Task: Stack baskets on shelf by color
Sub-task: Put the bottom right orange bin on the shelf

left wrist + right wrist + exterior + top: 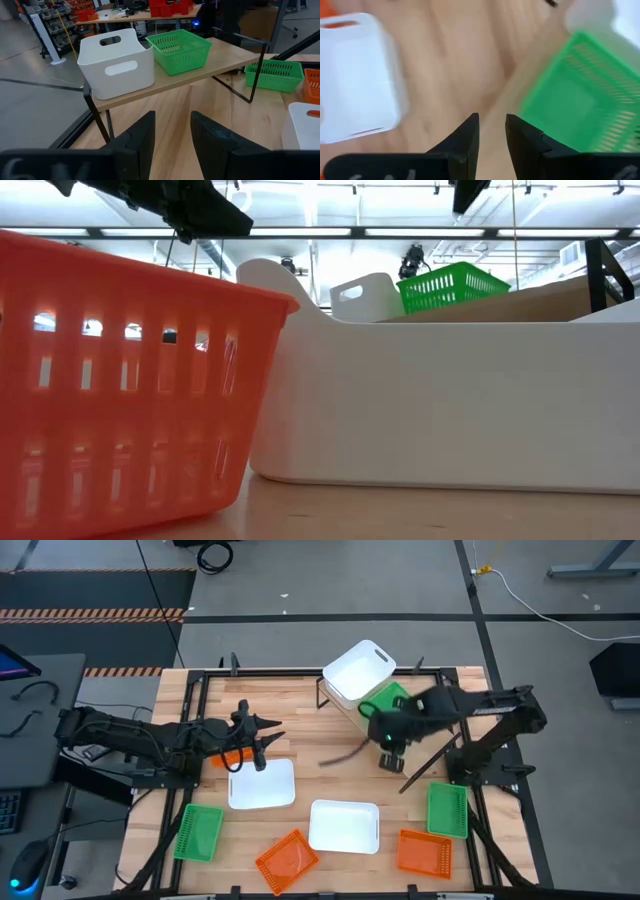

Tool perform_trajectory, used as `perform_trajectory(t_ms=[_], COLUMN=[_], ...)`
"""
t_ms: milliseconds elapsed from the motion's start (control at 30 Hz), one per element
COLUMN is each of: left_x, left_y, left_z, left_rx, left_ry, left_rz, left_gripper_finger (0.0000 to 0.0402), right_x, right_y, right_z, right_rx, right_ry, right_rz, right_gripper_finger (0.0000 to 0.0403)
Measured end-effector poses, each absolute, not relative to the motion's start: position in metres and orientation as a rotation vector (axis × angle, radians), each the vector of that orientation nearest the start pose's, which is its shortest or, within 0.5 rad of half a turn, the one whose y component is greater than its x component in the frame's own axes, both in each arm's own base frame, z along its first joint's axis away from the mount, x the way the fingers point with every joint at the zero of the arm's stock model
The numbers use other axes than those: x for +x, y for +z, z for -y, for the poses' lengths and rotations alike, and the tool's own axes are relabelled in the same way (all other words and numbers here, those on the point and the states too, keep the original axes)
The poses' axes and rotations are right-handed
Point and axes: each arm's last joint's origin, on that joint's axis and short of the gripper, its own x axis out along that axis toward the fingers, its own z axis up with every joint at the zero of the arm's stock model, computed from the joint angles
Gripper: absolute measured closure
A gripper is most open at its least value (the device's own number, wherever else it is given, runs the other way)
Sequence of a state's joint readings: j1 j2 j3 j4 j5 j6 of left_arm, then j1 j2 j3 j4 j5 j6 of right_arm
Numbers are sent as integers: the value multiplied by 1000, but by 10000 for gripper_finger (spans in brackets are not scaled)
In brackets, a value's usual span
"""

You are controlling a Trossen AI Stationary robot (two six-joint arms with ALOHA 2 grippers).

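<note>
On the slanted plywood shelf (220, 60), a white basket (116, 62) and a green basket (179, 49) stand side by side on their bases. My left gripper (172, 120) hovers open over the table's left middle (272, 740), pointing at the shelf, with nothing between its fingers. Below it lie a white basket (262, 783) and an orange basket (230, 758). My right gripper (492, 120) is open and empty, pointing down above the table (388, 755), just on the near side of the shelf's green basket (575, 100).
More baskets lie on the table's near half: green (198, 832), orange (287, 860), white (344, 826), orange (424, 852) and green (447, 810). The shelf's thin black frame (255, 70) stands by the right arm. Bare wood shows between the two grippers.
</note>
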State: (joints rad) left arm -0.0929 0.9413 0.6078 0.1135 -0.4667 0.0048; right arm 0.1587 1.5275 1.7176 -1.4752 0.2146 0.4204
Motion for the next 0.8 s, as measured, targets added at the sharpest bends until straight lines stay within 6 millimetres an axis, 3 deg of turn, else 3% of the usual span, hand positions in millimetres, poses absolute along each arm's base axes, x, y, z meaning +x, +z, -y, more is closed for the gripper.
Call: perform_trajectory(t_ms=[167,367,600,800], left_x=[207,207,207,208], left_y=[273,273,274,276], left_z=[6,9,11,12], left_rx=[41,41,39,31], left_ry=[373,361,351,339], left_rz=[-210,-212,-201,-176], left_gripper_finger=[269,269,269,269], right_x=[258,245,229,226], right_y=[377,377,377,362], right_z=[-71,-108,-140,-167], right_rx=[171,398,740,771], right_ry=[-266,-260,-437,-430], right_rz=[-1230,-1269,-1277,-1284], right_gripper_finger=[302,302,302,302])
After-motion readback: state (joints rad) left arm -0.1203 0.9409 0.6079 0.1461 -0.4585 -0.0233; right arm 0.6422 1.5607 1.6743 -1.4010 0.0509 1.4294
